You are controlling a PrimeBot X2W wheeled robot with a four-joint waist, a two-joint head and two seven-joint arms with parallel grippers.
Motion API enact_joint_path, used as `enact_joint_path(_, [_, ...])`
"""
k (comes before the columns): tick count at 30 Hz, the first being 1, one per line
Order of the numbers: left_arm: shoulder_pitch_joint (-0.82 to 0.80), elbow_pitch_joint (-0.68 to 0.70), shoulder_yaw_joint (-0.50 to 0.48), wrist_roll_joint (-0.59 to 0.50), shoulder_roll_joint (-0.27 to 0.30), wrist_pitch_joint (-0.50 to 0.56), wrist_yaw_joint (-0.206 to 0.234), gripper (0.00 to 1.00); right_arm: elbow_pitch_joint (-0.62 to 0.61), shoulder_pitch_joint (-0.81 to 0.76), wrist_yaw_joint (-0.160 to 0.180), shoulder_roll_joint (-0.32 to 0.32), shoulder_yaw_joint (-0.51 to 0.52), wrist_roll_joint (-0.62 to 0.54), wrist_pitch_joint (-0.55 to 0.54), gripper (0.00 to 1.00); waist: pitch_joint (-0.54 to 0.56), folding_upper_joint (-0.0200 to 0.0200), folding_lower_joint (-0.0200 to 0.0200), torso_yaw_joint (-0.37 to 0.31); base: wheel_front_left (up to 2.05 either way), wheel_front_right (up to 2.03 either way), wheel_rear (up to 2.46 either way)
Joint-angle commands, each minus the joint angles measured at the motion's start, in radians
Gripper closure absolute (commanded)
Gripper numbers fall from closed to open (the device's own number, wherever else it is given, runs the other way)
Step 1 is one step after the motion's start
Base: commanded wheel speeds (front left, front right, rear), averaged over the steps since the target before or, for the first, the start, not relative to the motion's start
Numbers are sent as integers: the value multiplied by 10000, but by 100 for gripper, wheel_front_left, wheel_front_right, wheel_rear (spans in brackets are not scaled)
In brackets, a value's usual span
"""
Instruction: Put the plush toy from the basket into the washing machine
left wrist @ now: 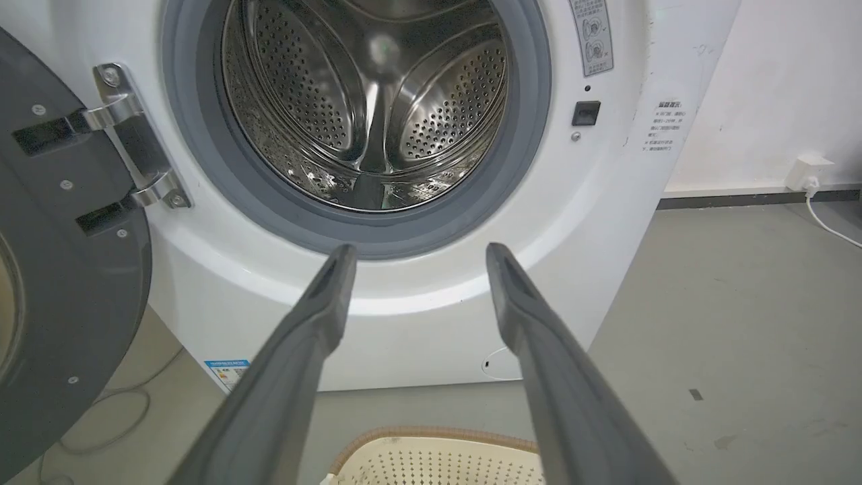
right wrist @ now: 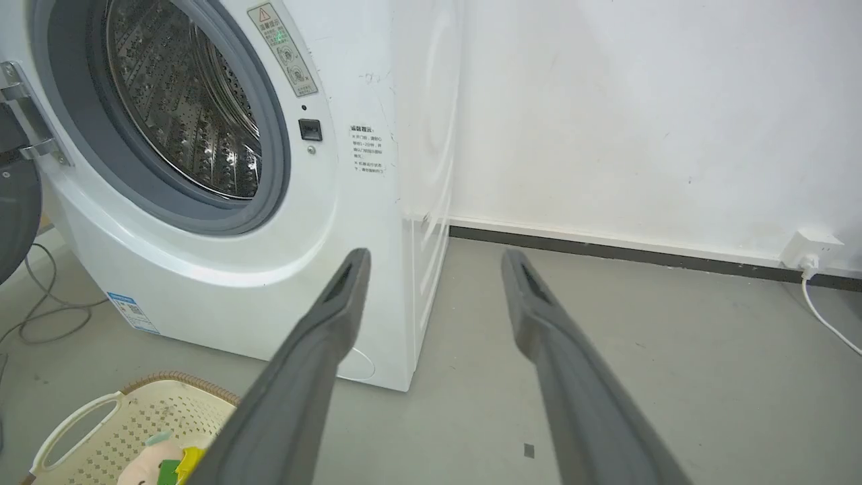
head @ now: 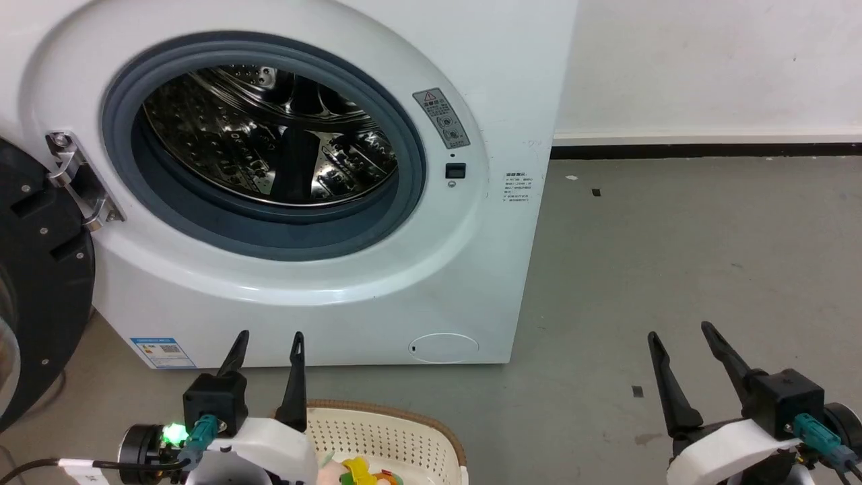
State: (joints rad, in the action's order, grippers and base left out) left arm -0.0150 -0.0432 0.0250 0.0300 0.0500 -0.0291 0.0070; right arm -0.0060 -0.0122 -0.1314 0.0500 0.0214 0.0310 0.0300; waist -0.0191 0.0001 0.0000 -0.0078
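The white washing machine (head: pixel 337 283) stands ahead with its black round door (head: pixel 40 283) swung open to the left and the steel drum (head: pixel 269 135) bare inside. On the floor before it sits the cream basket (head: pixel 390 431) with a brown rim. The plush toy (head: pixel 357 471) lies in it, pink with yellow and green showing, also seen as the plush toy (right wrist: pixel 158 461) in the basket (right wrist: pixel 135 417). My left gripper (head: pixel 269 340) is open above the basket's left side, fingers pointing at the machine. My right gripper (head: pixel 680 333) is open over bare floor at the right.
Grey floor (head: pixel 673 256) stretches to the right of the machine up to a white wall with a dark skirting. A white socket with a cable (right wrist: pixel 811 252) sits at the wall's base. Cables (right wrist: pixel 47 316) lie on the floor left of the machine.
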Motion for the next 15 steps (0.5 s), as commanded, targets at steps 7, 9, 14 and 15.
enact_joint_path(7, [-167,-507,155,75,8,-242,70,0,-75,115,2,1,49,67,241,0,-197,-1,0,-90,0,0,0])
enact_joint_path(9, [-216,-661,186,91,13,-284,76,0,-106,140,2,1,55,86,283,0,-261,-1,0,-119,0,0,0])
enact_joint_path(14, [-387,-1125,282,144,50,-388,54,0,-153,201,2,1,97,192,387,0,-447,-1,0,-197,0,0,0])
enact_joint_path(15, [-426,-1223,306,151,60,-409,48,0,-161,213,2,1,106,207,408,0,-485,-1,0,-212,0,0,0])
